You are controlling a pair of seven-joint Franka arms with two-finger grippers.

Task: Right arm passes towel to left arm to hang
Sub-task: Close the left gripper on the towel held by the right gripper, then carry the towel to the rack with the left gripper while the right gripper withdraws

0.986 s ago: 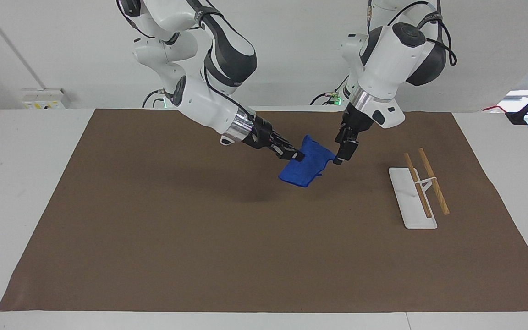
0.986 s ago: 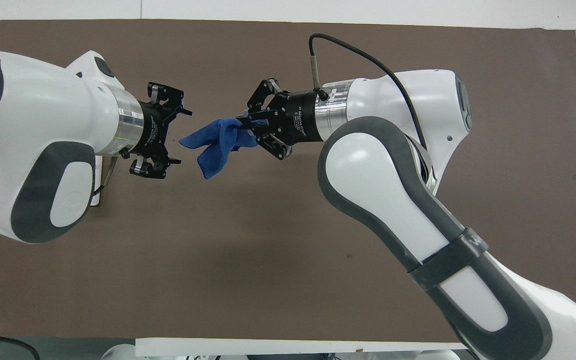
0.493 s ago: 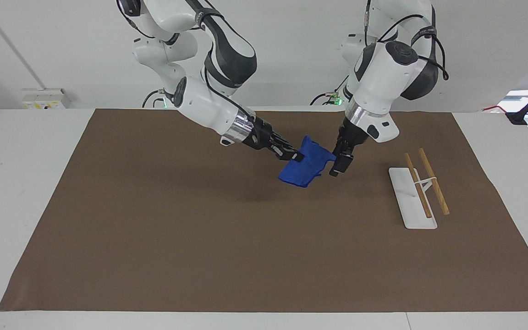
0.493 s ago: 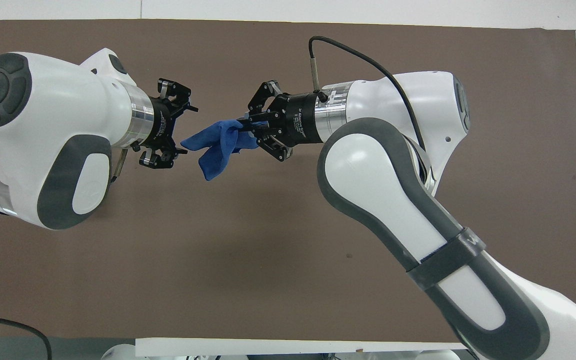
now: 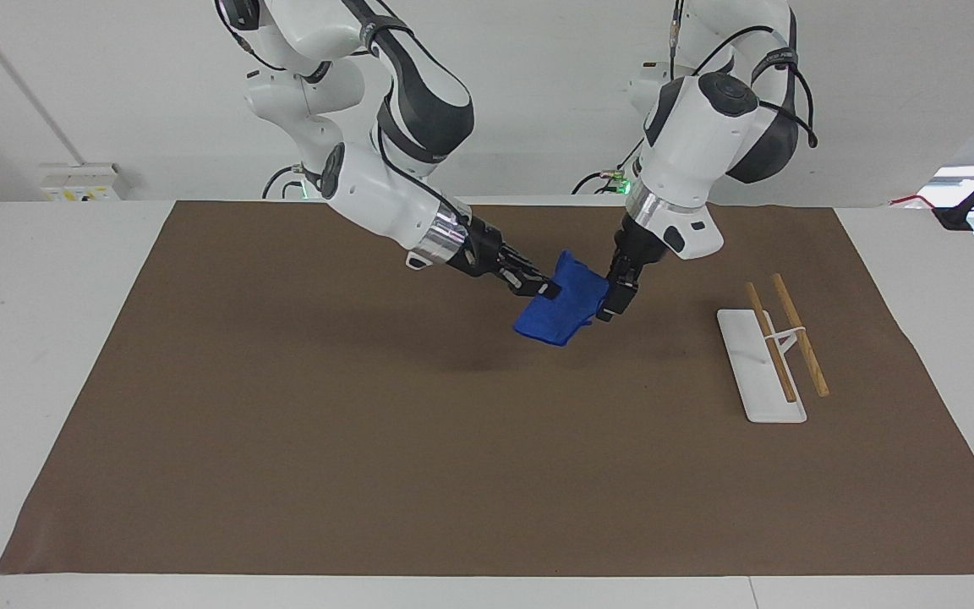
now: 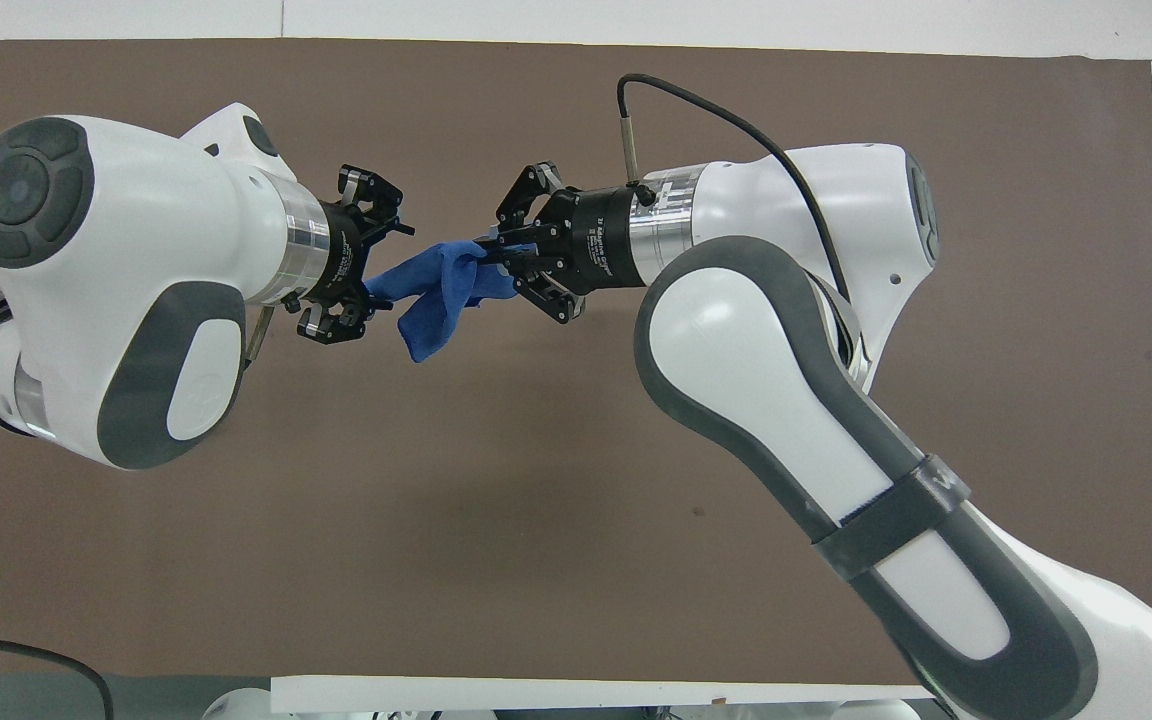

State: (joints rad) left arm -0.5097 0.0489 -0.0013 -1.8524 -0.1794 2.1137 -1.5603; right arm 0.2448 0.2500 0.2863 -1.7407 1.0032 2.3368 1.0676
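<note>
Mid-air handoff over the brown mat

Right gripper (image 5: 548, 289) pinches one end of the towel (image 5: 563, 309), held aloft above the mat (image 5: 284, 423); left gripper (image 5: 608, 306), fingers spread, brackets the free corner. Rack (image 5: 773, 351) waits at the left arm's end. Risk: release before the left closes, dropping the towel.

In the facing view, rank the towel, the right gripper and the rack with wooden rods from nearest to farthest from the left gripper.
1. The towel: at the left gripper, up in the air over the brown mat.
2. The right gripper: clamped on the towel's other edge.
3. The rack: on the mat, toward the left arm's end.
</note>
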